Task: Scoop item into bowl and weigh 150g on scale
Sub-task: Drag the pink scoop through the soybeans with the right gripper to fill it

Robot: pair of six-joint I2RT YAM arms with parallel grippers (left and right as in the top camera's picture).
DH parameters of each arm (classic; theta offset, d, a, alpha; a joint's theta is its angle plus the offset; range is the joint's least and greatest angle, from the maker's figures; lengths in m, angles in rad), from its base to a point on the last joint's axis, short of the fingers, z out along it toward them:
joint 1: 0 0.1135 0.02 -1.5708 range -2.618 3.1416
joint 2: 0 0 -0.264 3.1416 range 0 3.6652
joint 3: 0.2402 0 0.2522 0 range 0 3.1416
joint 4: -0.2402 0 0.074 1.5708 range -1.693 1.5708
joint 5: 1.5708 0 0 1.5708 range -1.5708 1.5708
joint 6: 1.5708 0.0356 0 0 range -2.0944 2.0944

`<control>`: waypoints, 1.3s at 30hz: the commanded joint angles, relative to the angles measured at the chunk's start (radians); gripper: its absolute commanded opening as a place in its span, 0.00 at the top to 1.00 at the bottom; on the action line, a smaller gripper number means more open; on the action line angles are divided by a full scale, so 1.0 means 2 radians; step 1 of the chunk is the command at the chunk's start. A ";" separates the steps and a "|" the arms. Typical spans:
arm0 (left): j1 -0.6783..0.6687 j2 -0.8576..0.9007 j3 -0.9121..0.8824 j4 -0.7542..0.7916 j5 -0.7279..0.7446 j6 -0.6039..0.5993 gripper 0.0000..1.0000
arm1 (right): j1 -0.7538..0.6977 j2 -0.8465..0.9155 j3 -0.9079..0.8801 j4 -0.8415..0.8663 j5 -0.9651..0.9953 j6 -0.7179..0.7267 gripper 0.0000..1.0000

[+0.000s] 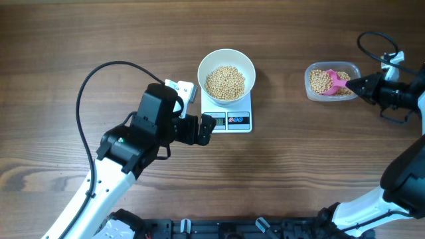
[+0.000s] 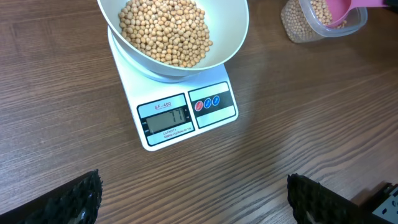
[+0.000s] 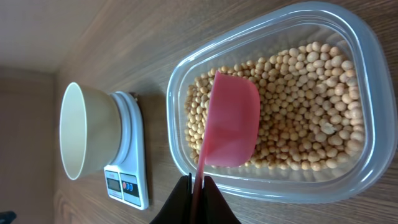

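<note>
Operator: Beans (image 1: 225, 81) lie heaped in the bowl (image 1: 201, 66), upper centre of the overhead view. Why does the bowl sit on the scale (image 1: 232, 122) rather than on the worktop (image 1: 99, 40)?

Observer: So that each scoopful registers as it lands, I judge. The bowl rests on the platform, and the display (image 2: 165, 116) faces the lower edge of the frame, just clear of the bowl's overhang. The digits are too blurred for me to read surely.

Operator: And the left end effector (image 1: 203, 129)?

Observer: Its jaws stand wide apart, gripping nothing, just beside the scale's lower left corner. Its wrist camera looks straight at the display, so it seems placed there to watch the reading, not to hold anything.

Operator: Right side?

Observer: The right end effector (image 3: 194, 186) is clamped on the thin handle of the pink scoop (image 3: 231, 118). The cup lies over more beans inside the clear tub (image 1: 308, 78), at the upper right of the overhead view, well apart from the scale. Pinching the handle's far end keeps the fingers out of the beans and lets the wrist tip the cup.

Operator: Is there a load in it?

Observer: No beans show on the side facing the camera. Whether more are needed hangs on that unreadable display.
</note>
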 commanded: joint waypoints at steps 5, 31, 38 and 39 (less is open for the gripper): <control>-0.003 0.003 0.000 0.002 -0.001 0.003 0.00 | -0.004 0.013 -0.004 0.000 -0.066 0.002 0.96; -0.003 0.003 0.000 0.002 -0.001 0.003 0.00 | -0.074 0.013 -0.004 -0.019 -0.125 0.005 0.96; -0.003 0.003 0.000 0.002 -0.001 0.003 0.00 | -0.103 0.013 -0.004 -0.035 -0.150 0.000 0.96; -0.003 0.003 0.000 0.002 -0.001 0.003 0.00 | -0.105 0.013 -0.004 -0.037 -0.158 -0.001 0.96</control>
